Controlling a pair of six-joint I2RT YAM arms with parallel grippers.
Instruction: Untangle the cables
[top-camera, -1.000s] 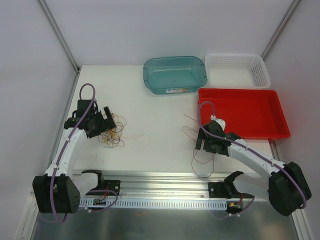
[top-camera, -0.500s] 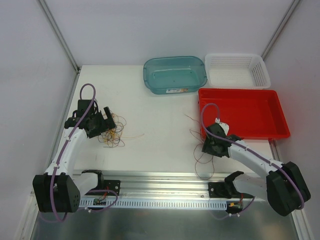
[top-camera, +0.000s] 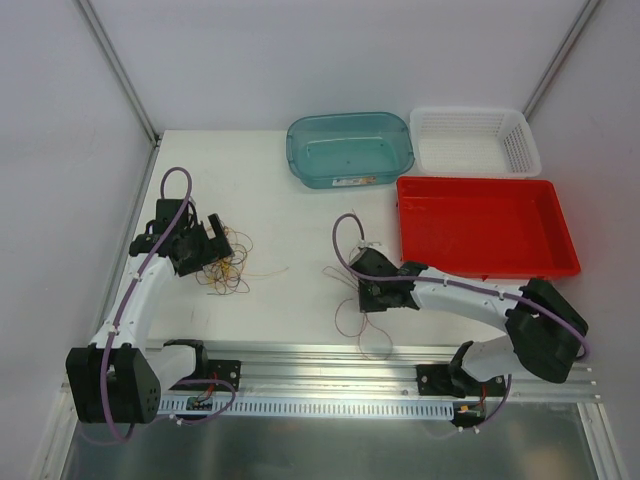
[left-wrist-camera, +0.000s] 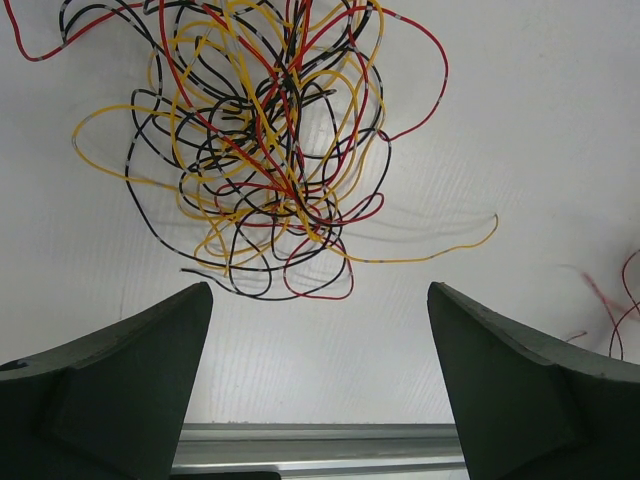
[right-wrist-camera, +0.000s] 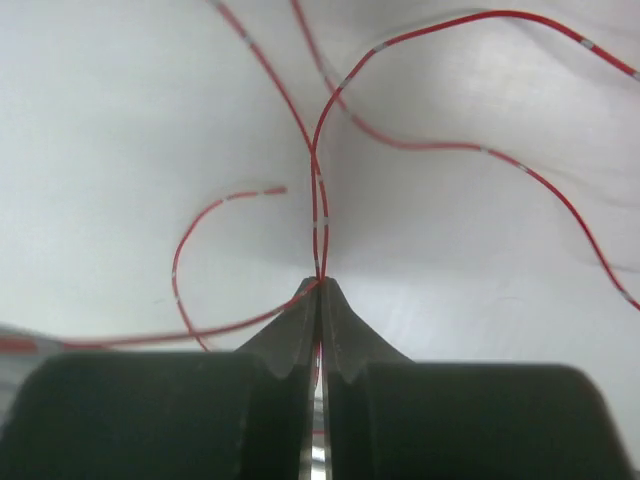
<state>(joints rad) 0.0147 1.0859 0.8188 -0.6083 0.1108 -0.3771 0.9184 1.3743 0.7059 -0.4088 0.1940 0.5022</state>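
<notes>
Top view only: whole desk (top-camera: 290, 210), white, matte. Cable tangle (top-camera: 222, 264) near the left edge at mid-depth, right at the left gripper (top-camera: 205, 248). Single red cable (top-camera: 352, 318) well apart, centre-right toward the near edge, under the right gripper (top-camera: 374, 293). Colours barely readable from up there.

Left wrist only: tangle resolved into hair-fine red, yellow and black loops, crossing many times, flat on the desk, one yellow end trailing right. Left fingers (left-wrist-camera: 150, 340) spread wide, dark and wedge-shaped, tangle just ahead of the tips, nothing clamped.

Right wrist only: fingers pressed together, pinching the red cable at the very tips. Strand running up from the pinch, then splitting into two curves, another loop off to the left. Pale bands along the red insulation.

Around: teal translucent tub (top-camera: 350, 117) at the far edge, centre. White perforated basket (top-camera: 530, 150) in the far right corner. Glossy red tray (top-camera: 490, 225) just in front of it, along the right edge. Slotted aluminium rail (top-camera: 320, 355) along the near edge.

In the way: from above, right gripper body hiding the pinch point, left gripper covering the tangle's left side.
</notes>
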